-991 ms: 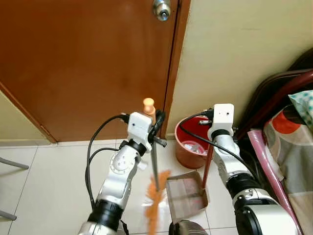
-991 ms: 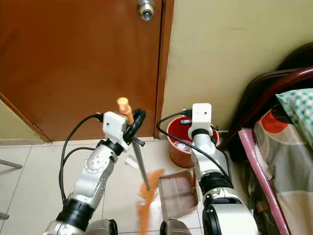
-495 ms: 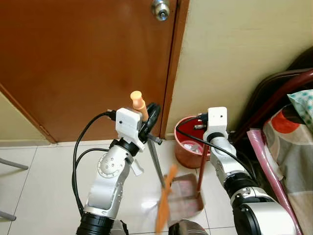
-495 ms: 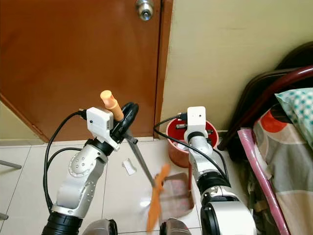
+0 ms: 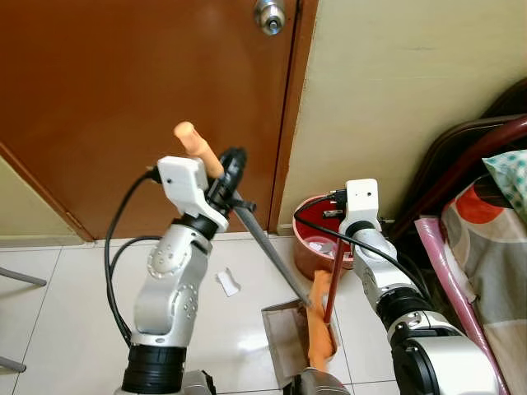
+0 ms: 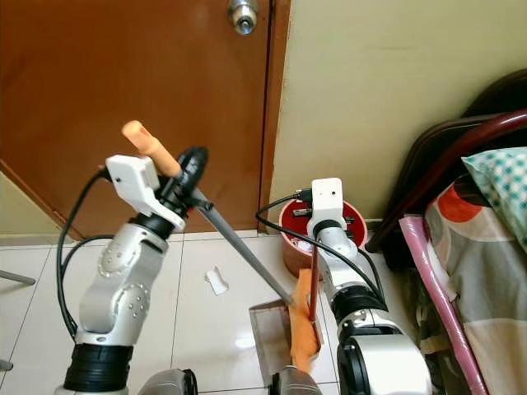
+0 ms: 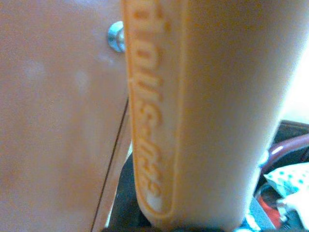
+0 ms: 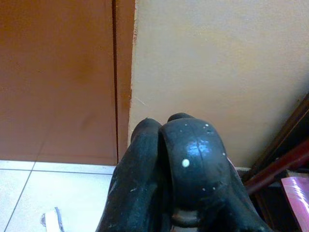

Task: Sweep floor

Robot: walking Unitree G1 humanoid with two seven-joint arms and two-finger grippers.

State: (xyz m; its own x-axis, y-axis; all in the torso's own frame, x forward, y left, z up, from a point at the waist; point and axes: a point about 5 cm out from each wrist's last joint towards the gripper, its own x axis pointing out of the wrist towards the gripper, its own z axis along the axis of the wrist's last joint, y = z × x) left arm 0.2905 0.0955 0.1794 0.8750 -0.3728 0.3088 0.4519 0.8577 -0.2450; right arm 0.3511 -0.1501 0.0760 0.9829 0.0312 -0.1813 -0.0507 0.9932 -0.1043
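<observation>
Orange broom (image 5: pixel 319 325), left jaws clamping its handle, lies over dustpan (image 5: pixel 284 337) beside red bucket (image 5: pixel 311 247); right jaws closed.

Left arm raised high, elbow bent, left gripper (image 5: pixel 227 169) clamped tight at shoulder height; right arm reaching forward and low, right gripper (image 8: pixel 169 159) fingers pressed together

The left gripper (image 5: pixel 224 169) has swung up and toward the robot's left, tilting the broom (image 5: pixel 268 247) into a shallower slant. Its orange bristles (image 5: pixel 319 321) have swept rightward across the floor onto the dustpan (image 5: pixel 284 329), beside the pan's red handle (image 5: pixel 333 276). A white paper scrap (image 5: pixel 227 282), earlier already in view beside the arm, still lies exposed on the tiles.
</observation>
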